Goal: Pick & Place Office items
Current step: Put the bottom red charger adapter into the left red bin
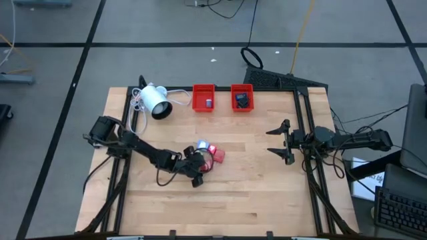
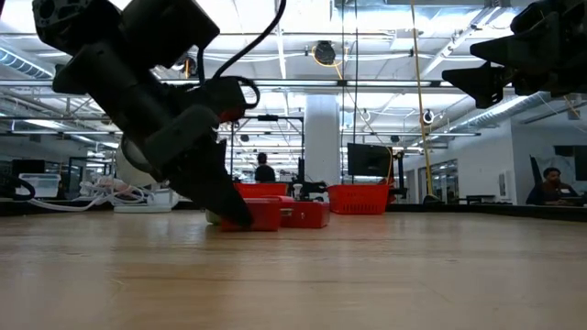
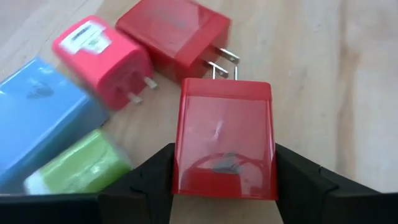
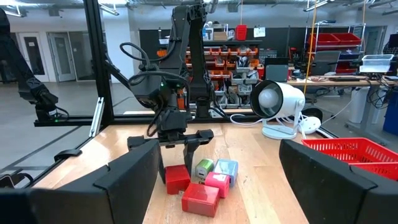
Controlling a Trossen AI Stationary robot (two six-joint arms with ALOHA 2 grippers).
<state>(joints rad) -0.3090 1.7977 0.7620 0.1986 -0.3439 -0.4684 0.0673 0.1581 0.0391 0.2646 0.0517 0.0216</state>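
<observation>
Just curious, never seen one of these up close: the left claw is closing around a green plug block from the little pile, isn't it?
Not green. The block between the left claw's fingers is red, as the left wrist view shows plainly. The green block lies off to the side in the pile, untouched. The rest holds: the fingers stand on either side of that block.
</observation>
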